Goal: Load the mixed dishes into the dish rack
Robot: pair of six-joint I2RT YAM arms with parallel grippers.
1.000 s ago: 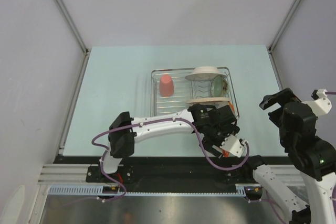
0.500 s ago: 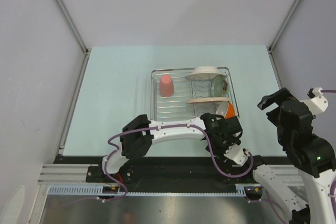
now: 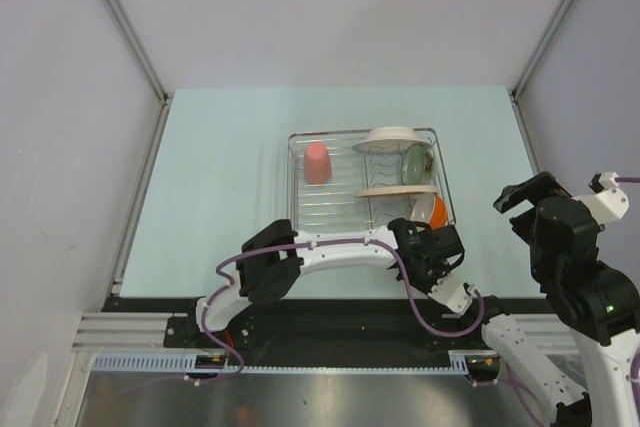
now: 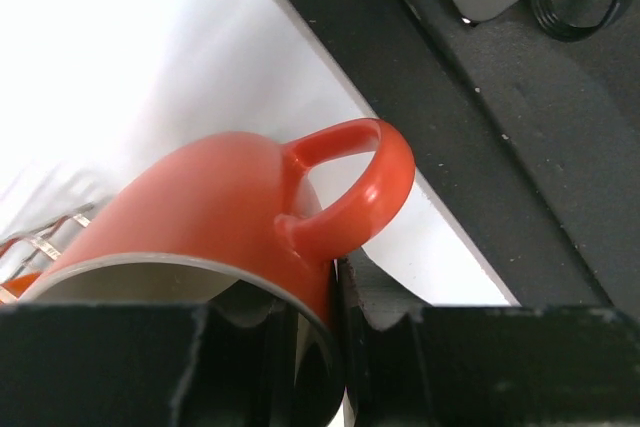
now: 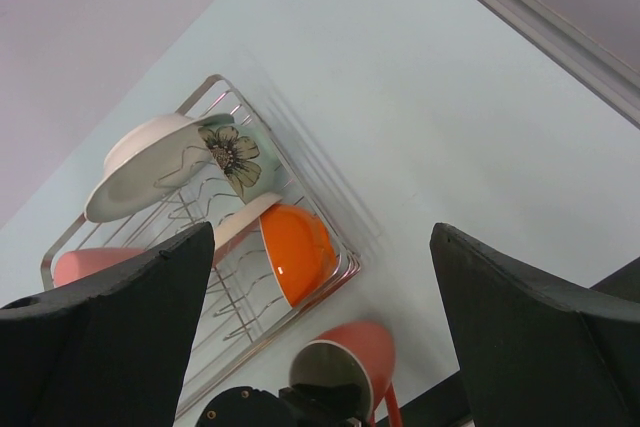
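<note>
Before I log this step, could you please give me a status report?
Left gripper shut on orange mug. Right gripper open, empty. Mug outside dish rack, orange bowl at nearest corner.

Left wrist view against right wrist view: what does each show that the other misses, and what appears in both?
Only the left wrist view: a close look at the left gripper pinching the rim of the orange mug beside its handle, and the black rail along the table edge. Only the right wrist view: what sits in the rack, namely a white plate, a flowered dish, an orange bowl and a pink cup. Both: the orange mug, outside the rack, plus some rack wire.
</note>
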